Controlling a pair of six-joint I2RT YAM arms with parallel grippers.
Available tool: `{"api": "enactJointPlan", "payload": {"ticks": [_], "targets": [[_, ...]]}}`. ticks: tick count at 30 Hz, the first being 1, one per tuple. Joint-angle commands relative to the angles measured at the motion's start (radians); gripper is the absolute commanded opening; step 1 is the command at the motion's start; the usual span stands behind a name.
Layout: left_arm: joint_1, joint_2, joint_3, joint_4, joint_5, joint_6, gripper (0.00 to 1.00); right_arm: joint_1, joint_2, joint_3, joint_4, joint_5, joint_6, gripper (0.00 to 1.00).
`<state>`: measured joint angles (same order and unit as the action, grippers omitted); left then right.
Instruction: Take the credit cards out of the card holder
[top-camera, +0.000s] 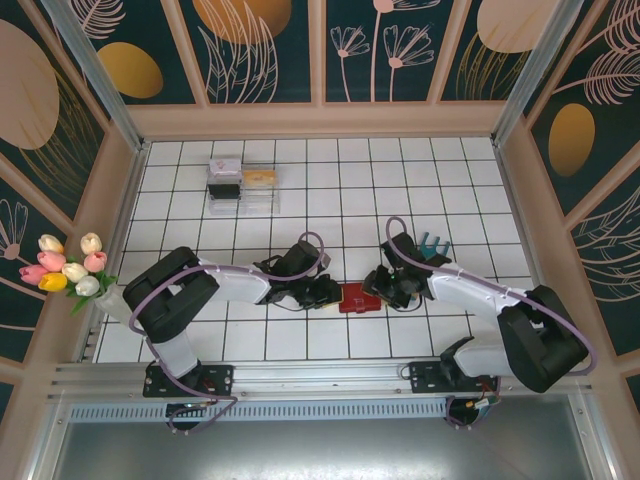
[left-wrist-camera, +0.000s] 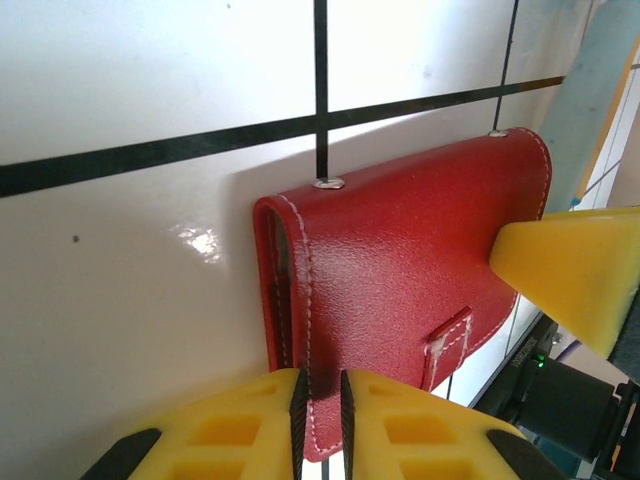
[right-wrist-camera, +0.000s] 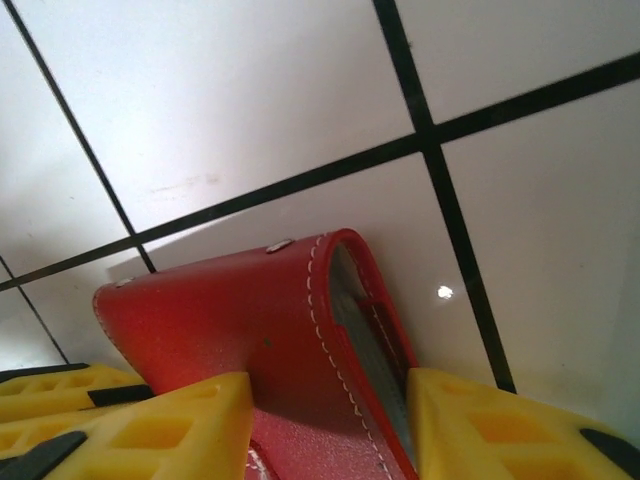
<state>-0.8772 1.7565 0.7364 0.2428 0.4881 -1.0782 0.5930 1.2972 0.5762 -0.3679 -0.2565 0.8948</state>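
While left fingers (left-wrist-camera: 230, 430) pinch stitched edge of card holder (left-wrist-camera: 400, 270), right fingers (right-wrist-camera: 160, 430) are closing around its opposite end.

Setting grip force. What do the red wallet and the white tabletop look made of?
Small red folding card holder: pebbled leather or faux leather, can't tell which; grainy low-sheen surface, white edge stitching. White gridded tabletop: hard and glossy, maybe laminate or tile; it shows a glare spot.
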Motion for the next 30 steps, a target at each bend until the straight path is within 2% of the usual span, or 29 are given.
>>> {"api": "enactJointPlan", "payload": {"ticks": [1,9,14,17,20,22,24,28,30], "targets": [[-0.005,0.02,0.014,-0.03,-0.012,0.014,0.18,0.016,-0.005,-0.014,0.052,-0.043,-0.03,0.38],[-0.004,0.002,0.012,-0.064,-0.042,0.021,0.18,0.016,-0.06,0.012,0.036,-0.05,-0.055,0.16],[0.021,-0.08,0.091,-0.19,-0.073,0.101,0.23,0.016,-0.094,0.047,0.016,-0.008,-0.062,0.02],[0.07,-0.144,0.125,-0.269,-0.104,0.158,0.29,0.011,-0.13,0.077,0.028,0.031,-0.075,0.01],[0.147,-0.215,0.108,-0.282,-0.105,0.191,0.45,-0.011,-0.165,0.105,0.088,0.014,-0.092,0.01],[0.195,-0.259,0.09,-0.269,-0.085,0.192,0.59,-0.04,-0.182,0.115,0.144,-0.045,-0.091,0.01],[0.238,-0.298,0.071,-0.234,-0.045,0.179,0.69,-0.099,-0.19,0.114,0.229,-0.128,-0.066,0.01],[0.266,-0.332,0.043,-0.115,0.044,0.048,0.89,-0.193,-0.189,0.098,0.393,-0.292,0.021,0.01],[0.266,-0.336,0.016,0.001,0.072,-0.082,0.96,-0.222,-0.188,0.089,0.474,-0.336,0.087,0.01]]}}
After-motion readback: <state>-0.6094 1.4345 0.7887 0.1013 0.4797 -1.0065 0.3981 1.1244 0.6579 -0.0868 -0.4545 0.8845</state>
